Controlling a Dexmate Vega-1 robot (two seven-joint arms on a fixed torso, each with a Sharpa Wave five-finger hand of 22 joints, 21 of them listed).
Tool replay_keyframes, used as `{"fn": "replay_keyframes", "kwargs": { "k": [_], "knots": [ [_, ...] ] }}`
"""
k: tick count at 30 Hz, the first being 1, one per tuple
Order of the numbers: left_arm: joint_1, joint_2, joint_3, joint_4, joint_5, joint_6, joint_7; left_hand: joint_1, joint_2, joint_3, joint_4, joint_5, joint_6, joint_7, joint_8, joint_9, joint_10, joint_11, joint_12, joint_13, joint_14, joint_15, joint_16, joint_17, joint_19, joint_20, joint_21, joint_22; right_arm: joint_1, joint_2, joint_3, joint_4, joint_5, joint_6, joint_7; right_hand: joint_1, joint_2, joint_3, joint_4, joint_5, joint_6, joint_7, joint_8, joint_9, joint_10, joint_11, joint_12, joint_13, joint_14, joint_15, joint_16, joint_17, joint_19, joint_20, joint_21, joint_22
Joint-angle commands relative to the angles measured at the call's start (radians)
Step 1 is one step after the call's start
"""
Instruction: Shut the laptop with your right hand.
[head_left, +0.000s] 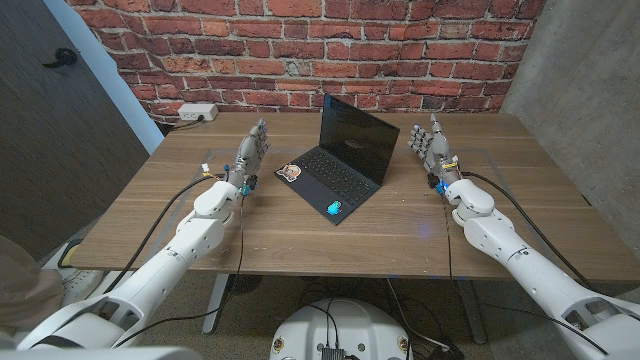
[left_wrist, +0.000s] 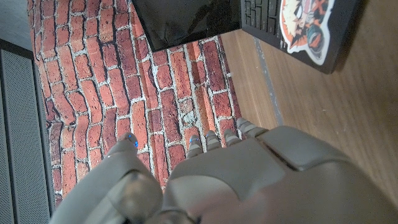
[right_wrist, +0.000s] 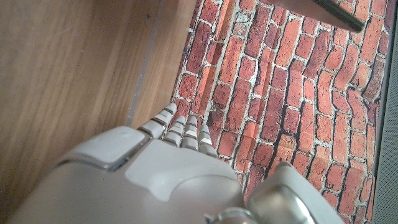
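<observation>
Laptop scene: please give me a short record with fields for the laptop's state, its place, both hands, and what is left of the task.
laptop: open, screen dark and upright, on the wooden table near the middle
stickers: one on the palm rest's left corner, a blue one near its front edge
left hand: open, fingers forward, to the laptop's left, apart from it
right hand: open, fingers forward, to the laptop's right, not touching it
background: brick wall
task: lid not yet shut
</observation>
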Motion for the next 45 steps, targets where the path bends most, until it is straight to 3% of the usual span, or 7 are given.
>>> {"fn": "replay_keyframes", "kwargs": {
  "k": [1, 5, 10, 14, 19, 32, 45],
  "knots": [
    [-0.017, -0.003, 0.001, 0.023, -0.004, -0.014, -0.022, 0.005, -0.001, 0.004, 0.001, 0.004, 0.005, -0.012, 0.007, 0.005, 0.013, 0.005, 0.011, 0.006, -0.029, -0.012, 0.007, 0.004, -0.001, 0.015, 0.003, 0.004, 0.001, -0.001, -0.007, -0.008, -0.004, -0.006, 0.001, 0.004, -0.005, 0.006, -0.001, 0.008, 0.003, 0.004, 0.006, 0.003, 0.003, 0.004, 0.007, 0.004, 0.002, -0.006, 0.007, 0.001, 0.010, -0.011, 0.008, 0.003],
    [-0.015, -0.002, -0.002, 0.024, -0.007, -0.016, -0.023, 0.005, -0.001, 0.003, 0.001, 0.004, 0.008, -0.012, 0.008, 0.005, 0.013, 0.005, 0.011, 0.006, -0.030, -0.011, 0.007, 0.004, -0.001, 0.013, 0.003, 0.004, -0.004, -0.004, -0.009, -0.025, -0.007, -0.008, -0.004, 0.010, -0.005, -0.002, -0.007, 0.008, -0.001, -0.036, 0.007, 0.003, 0.022, -0.043, 0.016, 0.005, -0.009, 0.032, 0.004, 0.001, -0.008, 0.054, 0.005, 0.003],
    [0.003, 0.013, -0.012, 0.005, -0.009, -0.013, -0.012, 0.004, 0.000, 0.002, 0.001, 0.004, 0.020, -0.007, 0.012, 0.005, 0.013, 0.005, 0.011, 0.006, -0.030, -0.008, 0.007, 0.004, -0.002, 0.012, 0.003, 0.004, -0.004, -0.003, -0.016, -0.027, -0.035, 0.023, -0.007, 0.016, -0.001, -0.005, -0.010, 0.008, 0.004, -0.072, 0.011, 0.004, 0.055, -0.095, 0.028, 0.005, -0.021, 0.015, 0.003, 0.001, -0.020, 0.055, 0.004, 0.003],
    [0.006, 0.021, -0.010, 0.019, 0.007, -0.033, -0.019, 0.003, 0.000, 0.001, 0.002, 0.004, 0.039, -0.008, 0.018, 0.005, 0.025, 0.004, 0.015, 0.006, -0.025, -0.003, 0.009, 0.004, 0.001, 0.015, 0.004, 0.004, 0.004, -0.010, -0.033, -0.020, -0.099, 0.066, -0.021, 0.022, 0.005, -0.006, -0.014, 0.008, 0.029, -0.065, 0.019, 0.004, 0.082, -0.056, 0.035, 0.004, -0.025, -0.002, 0.004, 0.001, -0.026, 0.018, 0.006, 0.003],
    [0.013, 0.008, -0.005, 0.012, 0.001, -0.030, -0.014, 0.002, -0.001, -0.001, 0.002, 0.004, 0.045, -0.006, 0.019, 0.005, 0.033, 0.003, 0.017, 0.006, -0.023, -0.001, 0.010, 0.004, 0.003, 0.014, 0.005, 0.004, -0.015, -0.040, -0.034, -0.070, -0.128, 0.064, -0.033, 0.031, 0.015, -0.005, -0.019, 0.009, 0.062, -0.069, 0.027, 0.003, 0.102, -0.095, 0.038, 0.004, -0.029, -0.024, 0.003, 0.000, -0.033, 0.000, 0.005, 0.003],
    [0.041, 0.050, 0.017, -0.035, 0.047, 0.012, 0.015, -0.003, 0.000, -0.007, 0.003, 0.005, 0.070, 0.004, 0.022, 0.005, 0.097, -0.011, 0.036, 0.006, 0.001, -0.009, 0.016, 0.004, 0.015, 0.005, 0.009, 0.004, -0.034, -0.047, -0.033, -0.103, -0.187, 0.115, -0.065, 0.036, 0.030, -0.009, -0.024, 0.009, 0.242, -0.070, 0.074, 0.003, 0.071, -0.094, 0.019, 0.003, -0.050, -0.046, 0.002, 0.000, -0.051, -0.008, 0.006, 0.003],
    [0.092, 0.100, 0.016, -0.119, 0.046, 0.046, 0.009, 0.005, 0.009, -0.011, -0.004, 0.006, 0.154, 0.014, 0.031, 0.005, 0.181, -0.031, 0.043, 0.005, 0.081, -0.067, 0.029, 0.001, 0.043, -0.041, 0.012, 0.002, -0.087, -0.065, -0.026, -0.156, -0.148, 0.098, -0.046, 0.038, 0.035, -0.015, -0.028, 0.008, 0.249, -0.084, 0.057, 0.003, 0.110, -0.070, 0.034, 0.004, -0.048, -0.034, 0.006, 0.001, -0.063, -0.001, 0.007, 0.004]
  ]
}}
